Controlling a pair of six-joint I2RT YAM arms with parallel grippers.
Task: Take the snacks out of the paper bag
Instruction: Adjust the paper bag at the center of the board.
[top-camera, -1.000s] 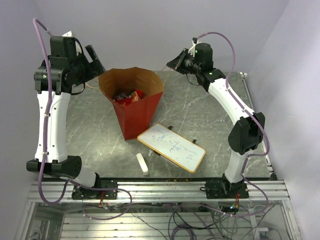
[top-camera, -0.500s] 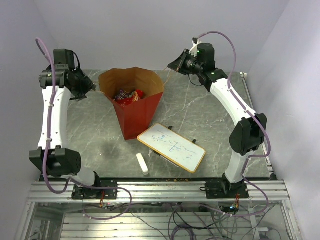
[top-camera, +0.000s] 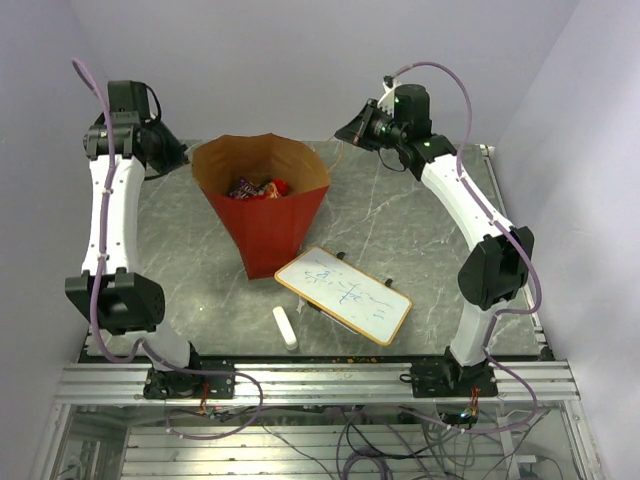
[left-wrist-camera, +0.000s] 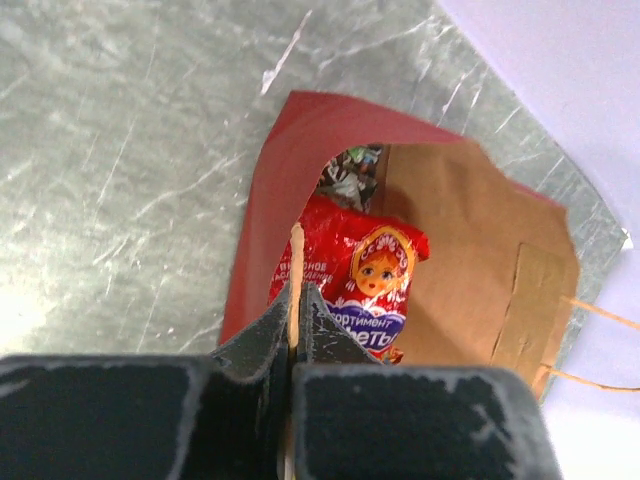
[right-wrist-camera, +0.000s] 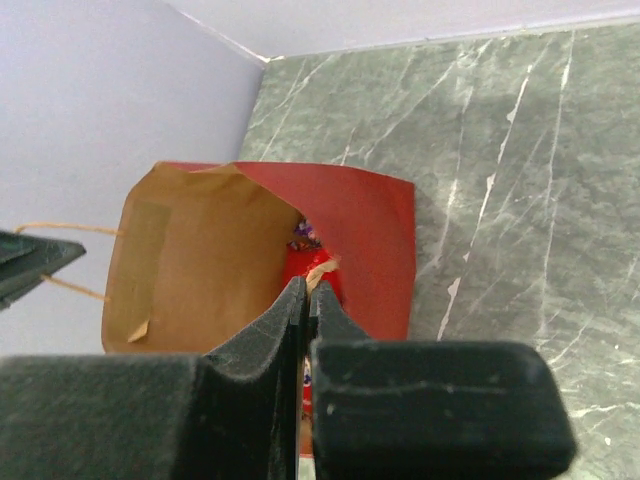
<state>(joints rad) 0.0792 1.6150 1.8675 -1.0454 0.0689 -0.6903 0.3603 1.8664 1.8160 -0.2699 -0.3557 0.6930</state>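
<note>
The paper bag (top-camera: 270, 222) stands open on the desk (top-camera: 410, 225), with the snacks (top-camera: 256, 188) inside. The left tool (left-wrist-camera: 297, 300) is clenched on one twine handle (left-wrist-camera: 296, 255). The right tool (right-wrist-camera: 306, 295) grips the opposite handle (left-wrist-camera: 600, 311).

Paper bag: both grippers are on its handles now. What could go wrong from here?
1. The left gripper pinches one twine handle, right gripper the other handle: a hard pull may tear them from the paper bag.
2. The bag stands on a narrow base; uneven pull could tip it onto the whiteboard.
3. No gripper is free for the snacks.
</note>
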